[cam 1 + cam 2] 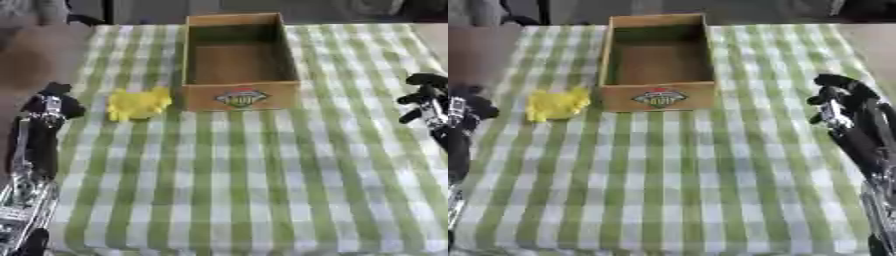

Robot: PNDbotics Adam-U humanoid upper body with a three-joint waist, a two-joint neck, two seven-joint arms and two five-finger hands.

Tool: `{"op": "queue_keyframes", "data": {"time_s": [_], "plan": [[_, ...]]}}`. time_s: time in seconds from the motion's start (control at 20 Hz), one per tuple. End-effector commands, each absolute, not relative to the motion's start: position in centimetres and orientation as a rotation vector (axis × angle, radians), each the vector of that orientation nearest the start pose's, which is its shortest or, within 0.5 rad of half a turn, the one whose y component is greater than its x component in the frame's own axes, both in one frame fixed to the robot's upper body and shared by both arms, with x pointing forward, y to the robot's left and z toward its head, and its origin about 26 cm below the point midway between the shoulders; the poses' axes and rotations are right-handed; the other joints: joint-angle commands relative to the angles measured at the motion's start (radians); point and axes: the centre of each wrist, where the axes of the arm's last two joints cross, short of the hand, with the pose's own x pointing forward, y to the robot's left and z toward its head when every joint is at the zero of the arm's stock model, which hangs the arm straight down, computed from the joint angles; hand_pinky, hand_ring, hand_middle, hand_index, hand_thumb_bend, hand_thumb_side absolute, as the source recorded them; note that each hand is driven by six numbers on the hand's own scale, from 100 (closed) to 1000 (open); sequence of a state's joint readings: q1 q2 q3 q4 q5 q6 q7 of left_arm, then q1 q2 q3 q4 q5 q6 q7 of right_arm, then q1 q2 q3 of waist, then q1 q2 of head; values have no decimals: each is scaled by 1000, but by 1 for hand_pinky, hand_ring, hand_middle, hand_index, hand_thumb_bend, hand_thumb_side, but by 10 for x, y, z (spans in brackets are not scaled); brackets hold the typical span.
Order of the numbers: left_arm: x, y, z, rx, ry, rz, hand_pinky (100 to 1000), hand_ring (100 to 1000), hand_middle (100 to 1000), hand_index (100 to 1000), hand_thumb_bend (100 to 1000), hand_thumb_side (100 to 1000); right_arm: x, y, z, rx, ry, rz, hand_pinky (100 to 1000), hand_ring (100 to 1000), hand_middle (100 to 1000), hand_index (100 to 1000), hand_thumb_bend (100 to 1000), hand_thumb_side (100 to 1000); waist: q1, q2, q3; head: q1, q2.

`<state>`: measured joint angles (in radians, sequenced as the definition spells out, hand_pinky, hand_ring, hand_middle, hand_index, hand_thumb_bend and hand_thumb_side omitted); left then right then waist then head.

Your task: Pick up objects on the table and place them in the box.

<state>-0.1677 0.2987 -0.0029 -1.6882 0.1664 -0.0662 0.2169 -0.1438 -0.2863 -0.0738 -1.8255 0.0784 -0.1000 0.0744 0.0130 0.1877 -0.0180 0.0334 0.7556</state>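
Both hands wait at the sides, one yellow object left to box.

The surface point(262, 190), under a green checked cloth, carries the box point(238, 96) at the middle of its far edge, open side up and apparently empty, ready to receive. The left hand point(52, 105) hovers off the left edge, the right hand point(840, 97) by the right edge; the right is not clenched, but whether the left is I cannot tell. The yellow object point(137, 103) lies just left of the box, nearer the left hand.

The open brown wooden box point(236, 55) at the far edge of the table carries one label point(241, 97) on its near wall, an oval in red, green and white. Its letters are too blurred to read.
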Motion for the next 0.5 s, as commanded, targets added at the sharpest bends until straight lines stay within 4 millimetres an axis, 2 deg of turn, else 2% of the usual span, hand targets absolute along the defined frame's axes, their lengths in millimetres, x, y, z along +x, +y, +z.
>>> {"op": "queue_keyframes", "data": {"time_s": [0.05,0.3,0.5], "plan": [[315,297,98,210,-1961,23,667,550,503,712,206,668,299,-301,127,-281,-2067,384,473,658,762,803,100,609,1,-13,-1,0,2],[316,299,102,222,-1970,13,668,550,503,712,202,662,299,-301,127,-282,-2066,385,473,659,761,802,100,610,2,-13,-2,-3,0],[318,306,114,283,-1992,-43,669,552,504,713,183,592,299,-302,127,-284,-2065,386,473,659,761,802,100,609,3,-14,-4,-5,-1]]}}
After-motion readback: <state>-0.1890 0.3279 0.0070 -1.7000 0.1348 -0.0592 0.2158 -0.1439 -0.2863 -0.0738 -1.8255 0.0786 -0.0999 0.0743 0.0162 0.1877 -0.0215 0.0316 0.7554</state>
